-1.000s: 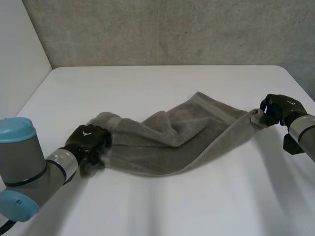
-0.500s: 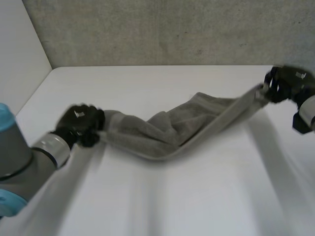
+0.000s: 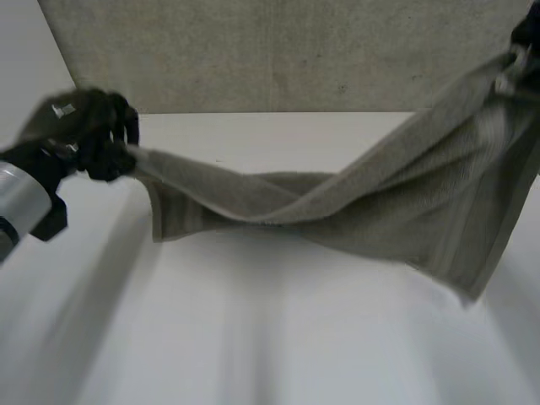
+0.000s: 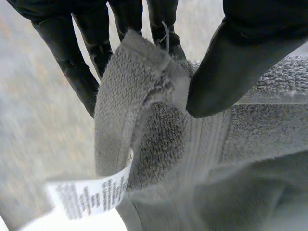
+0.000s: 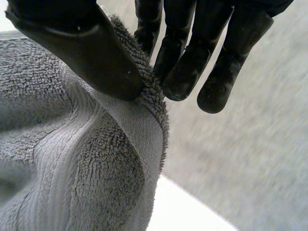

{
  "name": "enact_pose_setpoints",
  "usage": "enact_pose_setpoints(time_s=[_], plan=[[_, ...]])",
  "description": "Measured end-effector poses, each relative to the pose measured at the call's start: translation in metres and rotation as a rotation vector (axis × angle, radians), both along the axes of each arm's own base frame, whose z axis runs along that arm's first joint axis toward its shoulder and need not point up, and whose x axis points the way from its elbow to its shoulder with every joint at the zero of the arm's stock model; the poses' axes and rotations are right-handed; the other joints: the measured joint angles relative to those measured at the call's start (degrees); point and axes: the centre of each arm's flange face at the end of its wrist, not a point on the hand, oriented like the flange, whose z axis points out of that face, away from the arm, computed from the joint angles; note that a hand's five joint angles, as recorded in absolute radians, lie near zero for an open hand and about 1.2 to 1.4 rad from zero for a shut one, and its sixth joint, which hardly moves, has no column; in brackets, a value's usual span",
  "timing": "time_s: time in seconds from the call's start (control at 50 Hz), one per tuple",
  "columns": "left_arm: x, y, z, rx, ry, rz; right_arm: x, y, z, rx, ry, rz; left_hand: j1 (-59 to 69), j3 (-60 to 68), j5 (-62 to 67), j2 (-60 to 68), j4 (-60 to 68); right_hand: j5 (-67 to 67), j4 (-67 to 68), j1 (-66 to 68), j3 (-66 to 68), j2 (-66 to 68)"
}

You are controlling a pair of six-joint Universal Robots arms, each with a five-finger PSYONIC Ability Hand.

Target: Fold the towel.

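The grey towel is being held up above the white bench, stretched between the two hands and sagging in the middle; whether its lowest fold is touching the bench cannot be told. One corner is being pinched by the left hand; in the left wrist view the hem is being pressed by the thumb against the fingers, with a white printed label dangling just below. The opposite corner is being gripped by the right hand, raised higher; the cloth edge is being clamped between its thumb and fingers.
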Motion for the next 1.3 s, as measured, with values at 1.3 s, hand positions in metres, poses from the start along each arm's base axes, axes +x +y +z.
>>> enact_pose_setpoints(time_s=[1.3], plan=[[0.030,-0.044,-0.106,-0.016,0.113,0.006,0.069,-0.022,-0.172,-0.160,0.221,0.352,0.2,0.4,0.2,0.5,0.2,0.0,0.0,0.0,0.0,0.0]])
